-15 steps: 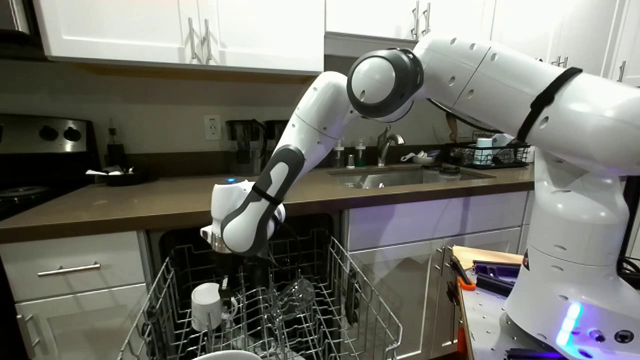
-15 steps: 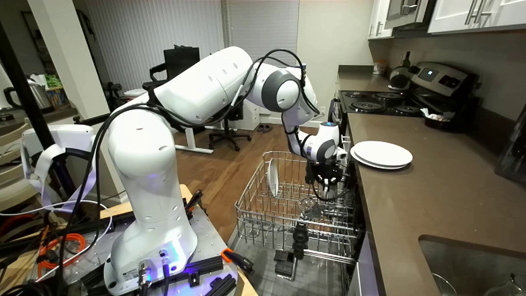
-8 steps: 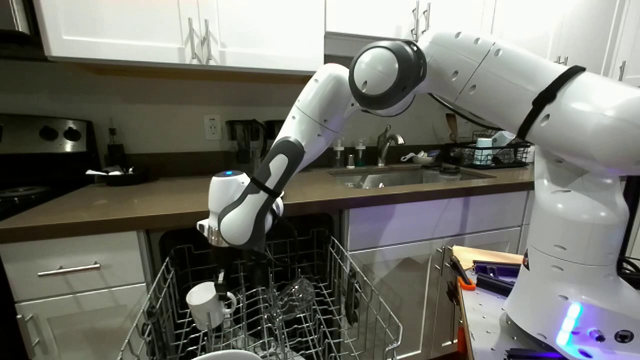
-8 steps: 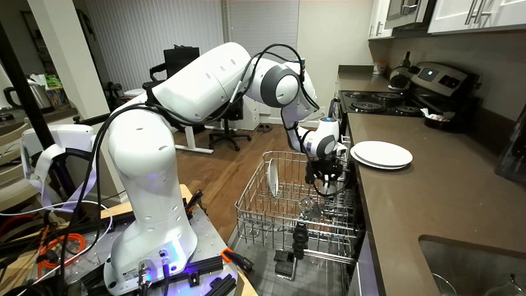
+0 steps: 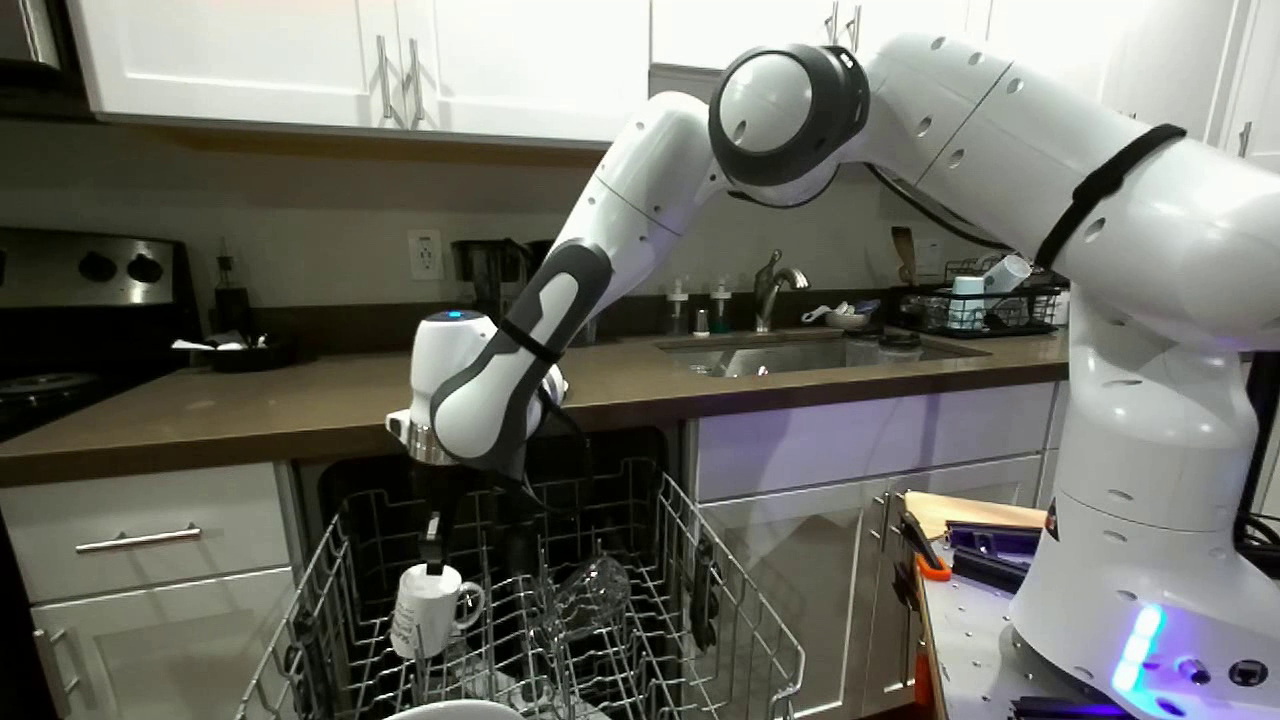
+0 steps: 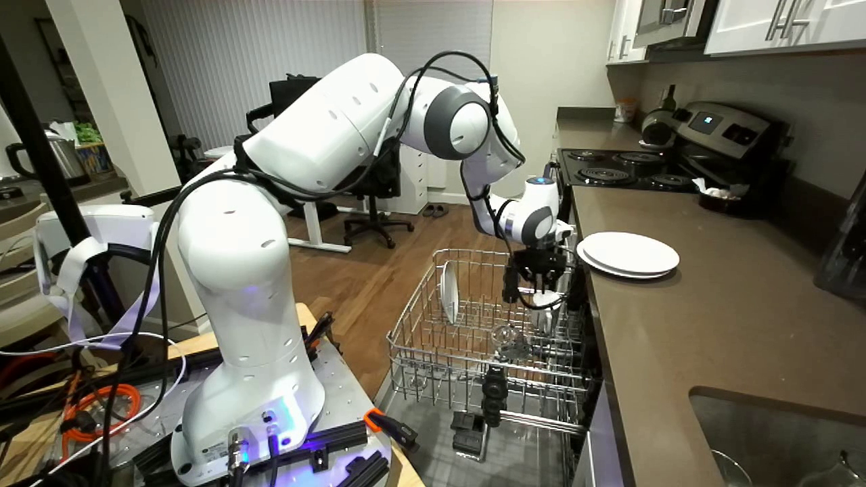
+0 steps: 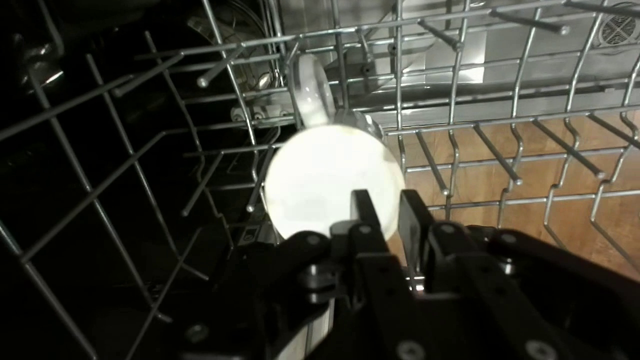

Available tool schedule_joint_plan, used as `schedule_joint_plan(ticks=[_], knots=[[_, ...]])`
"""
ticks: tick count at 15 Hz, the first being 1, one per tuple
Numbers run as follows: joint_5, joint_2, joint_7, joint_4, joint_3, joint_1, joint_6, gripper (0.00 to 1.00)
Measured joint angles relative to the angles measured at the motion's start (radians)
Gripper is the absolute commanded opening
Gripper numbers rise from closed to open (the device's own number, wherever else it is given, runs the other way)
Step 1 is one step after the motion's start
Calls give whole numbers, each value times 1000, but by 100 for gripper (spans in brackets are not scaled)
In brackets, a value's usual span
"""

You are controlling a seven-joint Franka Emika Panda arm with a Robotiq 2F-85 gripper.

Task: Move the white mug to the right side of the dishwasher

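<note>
White mug (image 5: 428,612) leans a little inside the wire rack (image 5: 735,566), in the half away from the robot's base (image 5: 1130,540). White cabinets (image 5: 250,60) hang high above the rack. The brown counter (image 5: 200,410) runs along behind the rack, higher than its wires. The robot arm (image 5: 640,210) stretches over the rack. Past the rack's end away from the base stands the black stove (image 6: 626,169). The dishwasher (image 5: 625,450), dark inside, opens behind the rack. A stack of flat white plates (image 6: 629,253) lies on the counter beside the rack, while another plate (image 6: 449,294) stands on edge inside it, on the side away from the counter. Over the rack hangs the claw (image 7: 386,197), its fingers (image 7: 366,210) nearly together with a thin gap between; in the wrist view, one overlaps the mug's pale round face and its mate stands at the edge. Whether they pinch the mug I cannot tell, nor whether its mouth or its bottom faces up. Tilted clear glass (image 5: 597,590) sits near the rack's middle. The mug's handle (image 7: 311,110) points toward the rack's end nearest the base.
</note>
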Motion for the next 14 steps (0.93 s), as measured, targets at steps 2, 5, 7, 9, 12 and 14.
schedule_joint_plan(ticks=[2,5,7,9,12,14], knots=[[0,-16,0,-18,1,0,0,51],[0,-24,0,-33,-6,2,0,70],[0,-24,0,-39,-17,6,1,83],[0,-23,0,-46,-27,8,3,95],[0,-15,1,-52,-42,13,9,100],[0,-6,1,-52,-51,13,13,100]])
